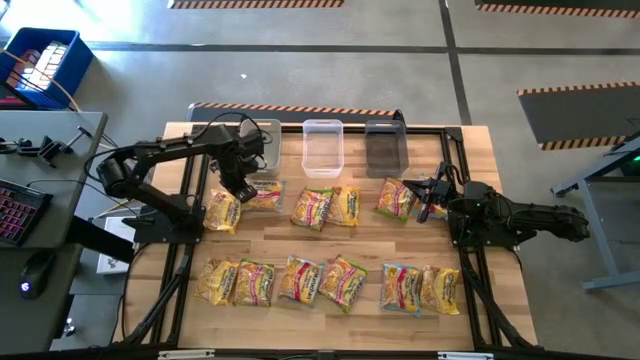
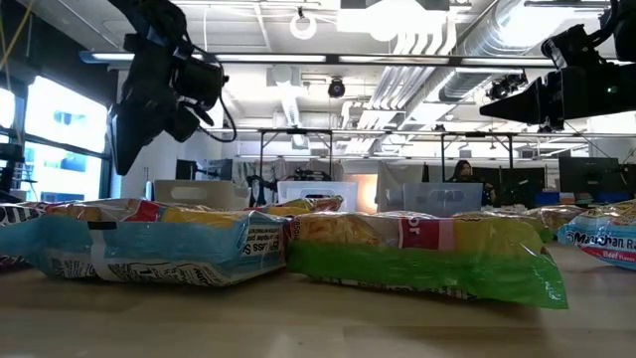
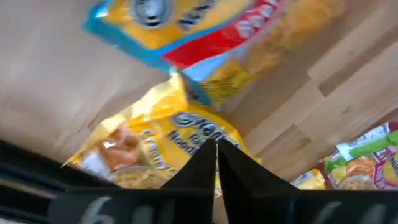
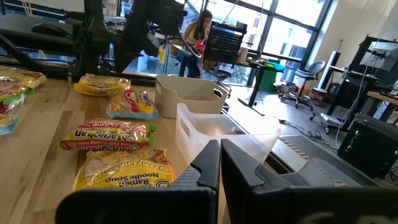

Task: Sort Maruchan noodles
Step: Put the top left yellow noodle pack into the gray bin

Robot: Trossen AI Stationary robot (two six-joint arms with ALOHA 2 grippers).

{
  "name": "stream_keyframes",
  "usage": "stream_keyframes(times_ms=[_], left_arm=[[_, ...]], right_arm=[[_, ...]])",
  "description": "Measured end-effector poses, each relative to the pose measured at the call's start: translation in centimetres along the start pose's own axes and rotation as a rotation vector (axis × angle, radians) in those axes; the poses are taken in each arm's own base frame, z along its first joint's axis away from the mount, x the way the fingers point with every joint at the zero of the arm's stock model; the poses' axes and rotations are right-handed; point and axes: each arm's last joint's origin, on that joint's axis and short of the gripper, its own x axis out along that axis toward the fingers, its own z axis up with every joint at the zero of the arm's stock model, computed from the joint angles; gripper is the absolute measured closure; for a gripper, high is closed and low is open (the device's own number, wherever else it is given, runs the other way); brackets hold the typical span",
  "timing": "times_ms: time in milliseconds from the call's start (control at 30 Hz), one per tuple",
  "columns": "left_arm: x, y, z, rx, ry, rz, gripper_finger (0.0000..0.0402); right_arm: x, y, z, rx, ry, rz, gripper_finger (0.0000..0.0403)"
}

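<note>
Yellow packets of Maruchan noodles are laid out in two rows below three bins, probably for sorting by flavour. Left gripper is hung over the top-left packets, fingers pinched together, nothing held. Right gripper is parked beside the top-right packet, closed and empty.

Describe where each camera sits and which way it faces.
High: overhead, looking straight down; both arms, left pincer, right pincer.
Low: tabletop height, looking across packets into the room; arms overhead.
Left wrist: looks down past shut fingers at a yellow packet.
Right wrist: looks across the table past shut fingers.
Shared: clear bin in high and right wrist.
</note>
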Motion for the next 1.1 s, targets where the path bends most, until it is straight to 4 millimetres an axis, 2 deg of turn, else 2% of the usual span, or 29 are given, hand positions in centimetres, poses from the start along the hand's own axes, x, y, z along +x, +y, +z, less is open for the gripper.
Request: stream_keyframes(times_ms=[233,400,533,767,1100], left_arm=[[1.0,-1.7,0.5,0.145,-0.013,0.125,0.0299],[2.0,-1.4,1.2,0.121,0.044,0.154,0.0235],[2.9,-0.8,1.9,0.098,0.09,0.158,0.0202],[4.3,0.1,3.0,0.091,0.16,0.181,0.0186],[6.5,0.5,3.7,0.092,0.29,0.141,0.0208]], right_arm=[[0.0,0.0,0.0,0.0,0.0,0.0,0.0401],[0.0,0.0,0.0,0.0,0.0,0.0,0.0401],[0.0,0.0,0.0,0.0,0.0,0.0,0.0401],[0.0,0.0,0.0,0.0,0.0,0.0,0.0401],[0.0,0.0,0.0,0.0,0.0,0.0,0.0401]])
